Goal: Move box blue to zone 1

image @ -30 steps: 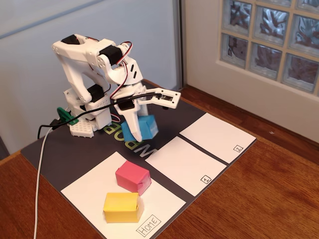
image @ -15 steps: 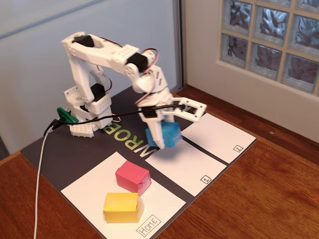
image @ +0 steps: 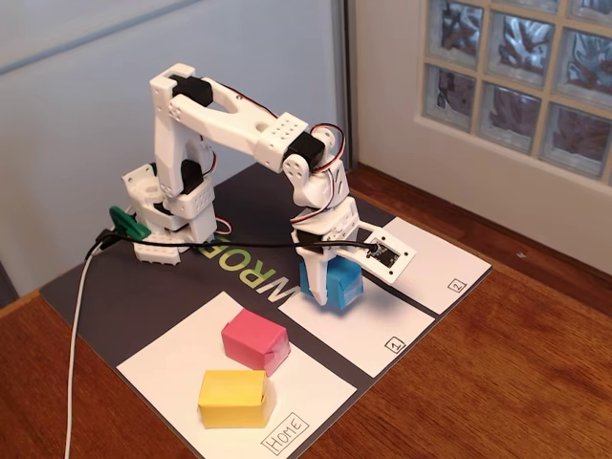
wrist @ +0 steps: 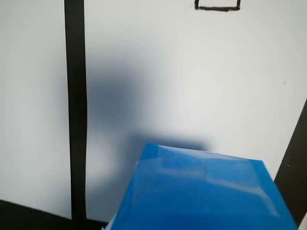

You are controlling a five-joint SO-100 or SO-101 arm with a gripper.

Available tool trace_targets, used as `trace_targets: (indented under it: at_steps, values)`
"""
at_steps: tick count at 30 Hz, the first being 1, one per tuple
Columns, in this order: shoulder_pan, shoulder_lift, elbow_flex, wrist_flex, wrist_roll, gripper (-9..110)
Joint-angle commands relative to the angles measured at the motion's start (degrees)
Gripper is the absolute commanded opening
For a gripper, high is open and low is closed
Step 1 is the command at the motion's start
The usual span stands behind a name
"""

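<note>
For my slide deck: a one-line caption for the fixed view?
End effector holding the blue box over zone 1; pink block and yellow block on Home sheet.

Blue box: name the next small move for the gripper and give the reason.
Probably lower a little and then open. The gripper holds the blue box over the far end of zone 1, and the wrist view's shadow beneath the box suggests it is not yet resting on the paper.
</note>
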Motion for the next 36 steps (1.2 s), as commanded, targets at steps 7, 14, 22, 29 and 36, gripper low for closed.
trace_targets:
  at_steps: [7,14,22,29,36]
  values:
    - [2.64,-6.42,-8.09,-1.58,0.7,0]
    - [2.99,-11.69,-13.71,-1.58,1.32,0]
    - [1.32,-14.59,-16.17,-2.46,3.6,6]
    - [0.09,-16.79,-17.31,-2.9,4.22,7]
    - [-1.58,-19.78,-18.81,-2.9,5.54,7]
